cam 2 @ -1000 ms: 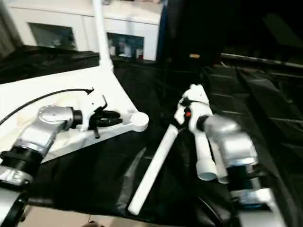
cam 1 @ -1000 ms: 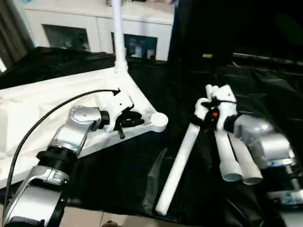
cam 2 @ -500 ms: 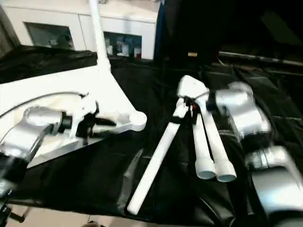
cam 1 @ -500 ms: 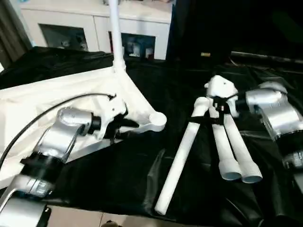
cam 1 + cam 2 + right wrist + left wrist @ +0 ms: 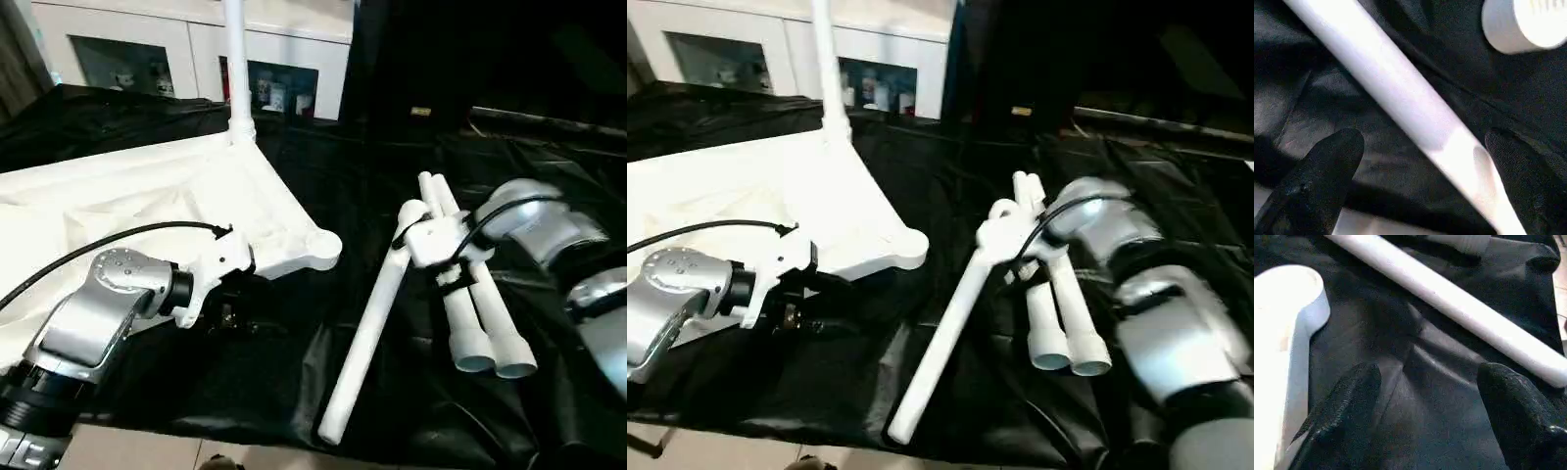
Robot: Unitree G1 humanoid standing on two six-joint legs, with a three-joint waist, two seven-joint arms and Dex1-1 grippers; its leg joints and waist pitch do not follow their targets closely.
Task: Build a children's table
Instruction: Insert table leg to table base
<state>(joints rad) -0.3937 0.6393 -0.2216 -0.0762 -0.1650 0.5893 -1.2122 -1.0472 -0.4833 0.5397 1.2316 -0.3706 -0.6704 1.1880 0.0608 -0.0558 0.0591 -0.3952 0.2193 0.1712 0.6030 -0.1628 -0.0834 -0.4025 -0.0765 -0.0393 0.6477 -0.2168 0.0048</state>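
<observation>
Right wrist view: open right tool [image 5: 1420,181] straddles leg [image 5: 1400,103].

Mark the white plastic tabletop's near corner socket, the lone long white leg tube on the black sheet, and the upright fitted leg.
corner socket [image 5: 321,249], left eye view, round end face.
lone leg tube [image 5: 367,333], left eye view, mid-shaft.
upright leg [image 5: 236,59], left eye view, lower shaft.
</observation>
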